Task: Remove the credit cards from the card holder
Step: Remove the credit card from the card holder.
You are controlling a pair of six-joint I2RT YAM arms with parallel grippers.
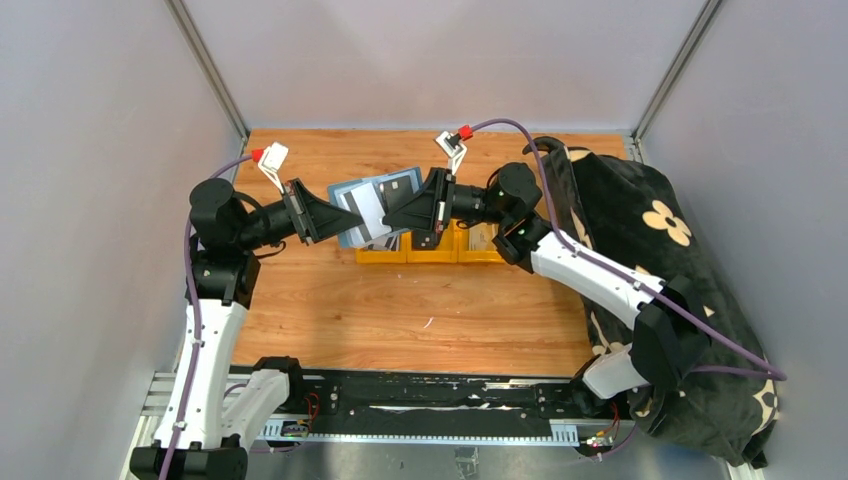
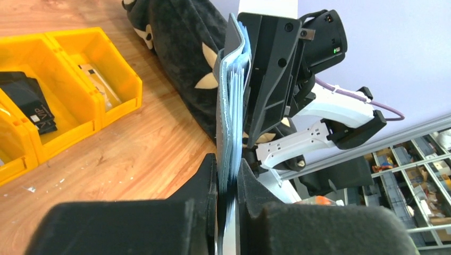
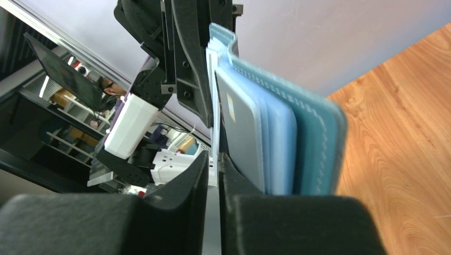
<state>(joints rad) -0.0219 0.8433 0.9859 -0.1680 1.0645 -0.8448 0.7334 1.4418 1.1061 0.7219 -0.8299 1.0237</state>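
Wood table (image 1: 400,310), biggest thing here. Black flowered cloth (image 1: 650,225) is heaped along its right side. Yellow bins (image 1: 432,252) sit in a row mid-table. In the left wrist view one bin has dark cards (image 2: 32,101) lying flat in it.

My two arms meet above the bins, tips facing each other. My left gripper (image 1: 355,221) comes in from the left and is clamped on the holder (image 1: 400,186) edge, pads (image 2: 207,180) pressed against both faces. My right gripper (image 1: 390,214) comes in from the right, closed tight. A thin pale card (image 3: 211,106) edge sits pinched between its fingers.

The holder is off the table, up in the air between both grippers and over the bins. It stands on edge.

Tucked in it are a grey card (image 3: 242,133) and a light blue card (image 3: 279,138), fanned just beside the pale card.
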